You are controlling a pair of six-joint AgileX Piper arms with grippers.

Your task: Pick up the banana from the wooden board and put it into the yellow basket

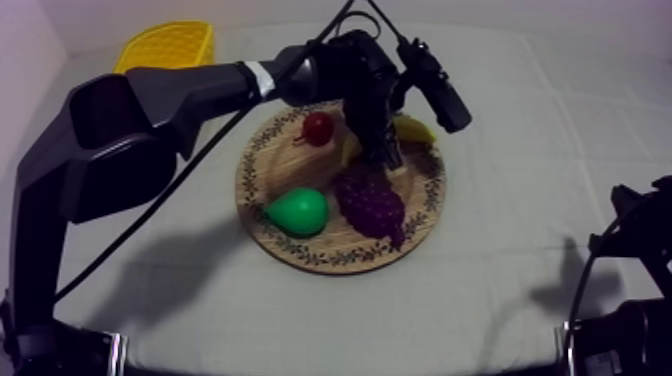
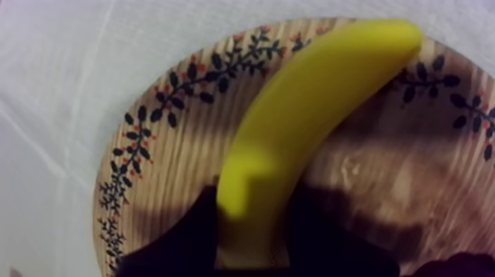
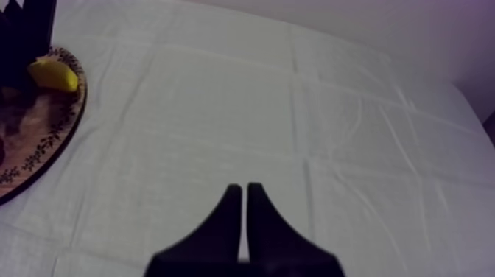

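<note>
Clamps left hand [image 2: 253, 225] across one end of the banana [image 2: 309, 125], at the upper right of the mid-frame wooden board [image 1: 300, 252], for a lift clear of the grapes [image 1: 370, 200] toward the yellow basket [image 1: 168, 45] at upper left; rests right hand [image 3: 244, 193], fingers together, at the top view's lower right, out of the way.

Black left arm [image 1: 190, 92] with a white band [image 1: 262, 78]

A robot lab setup, judging by cloth-draped table [image 1: 540, 130], plain wall [image 3: 383, 22] (toy pear [image 1: 298, 211] too)
</note>
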